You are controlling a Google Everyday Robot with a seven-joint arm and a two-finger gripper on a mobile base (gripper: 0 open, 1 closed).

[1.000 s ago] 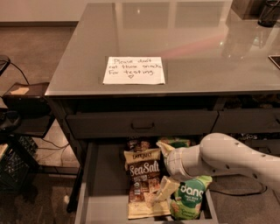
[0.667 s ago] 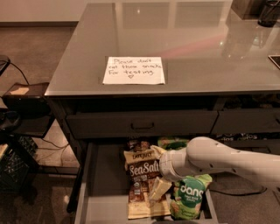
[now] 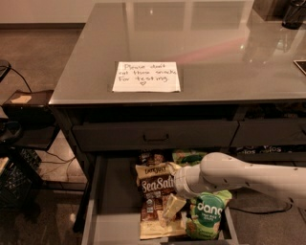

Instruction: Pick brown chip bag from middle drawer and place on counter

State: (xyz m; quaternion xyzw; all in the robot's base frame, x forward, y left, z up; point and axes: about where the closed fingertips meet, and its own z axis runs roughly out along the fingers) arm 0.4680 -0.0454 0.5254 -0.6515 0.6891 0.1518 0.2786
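Gripper (image 3: 173,206) sits low over the brown chip bag (image 3: 152,189), which lies flat in the open middle drawer (image 3: 114,206), just left of a green dang bag (image 3: 209,213). Jaws apart or together? Apart. Risk: a shallow pinch slips off, or the crowded neighbour snags on the way to the counter (image 3: 201,43).

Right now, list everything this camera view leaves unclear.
1. Tool, over the brown chip bag in the middle drawer: mostly hidden by the arm.
2. Chip bag's right side: covered by the arm.
3. Small dark bag behind it: mostly covered by the chip bag.
4. Dark object at the counter's far right corner: cut off by the top edge.
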